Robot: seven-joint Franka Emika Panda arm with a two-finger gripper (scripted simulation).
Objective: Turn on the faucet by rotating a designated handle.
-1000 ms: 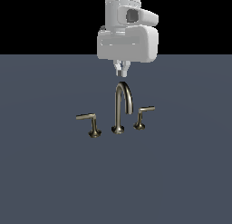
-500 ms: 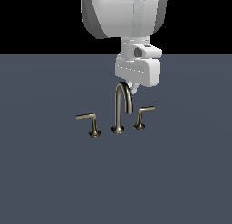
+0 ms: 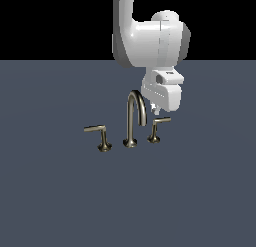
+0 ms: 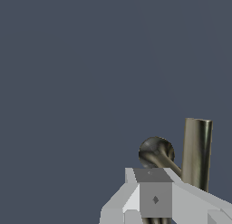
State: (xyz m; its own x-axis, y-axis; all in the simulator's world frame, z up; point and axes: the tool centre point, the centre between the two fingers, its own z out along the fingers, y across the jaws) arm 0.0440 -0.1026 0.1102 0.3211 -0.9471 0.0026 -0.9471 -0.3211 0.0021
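The faucet [image 3: 132, 120] stands on the grey floor [image 3: 60, 191] with 1 arched spout [image 3: 135, 116] between 2 lever handles. The handle [image 3: 157, 128], the shorter-barred one, sits at the exterior view's right of the spout; the longer lever [image 3: 98, 136] sits at its left. The gripper [image 3: 155, 108] hangs just above the handle's bar. Finger spacing cannot be determined: the hand body hides the fingertips.

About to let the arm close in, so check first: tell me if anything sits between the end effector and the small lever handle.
Nothing visible does. The end effector hangs just above the small handle, on the exterior view's right of the arched spout, which stands beside the approach rather than across it. The longer handle is on the spout's far side. Whether the end effector is open cannot be told.
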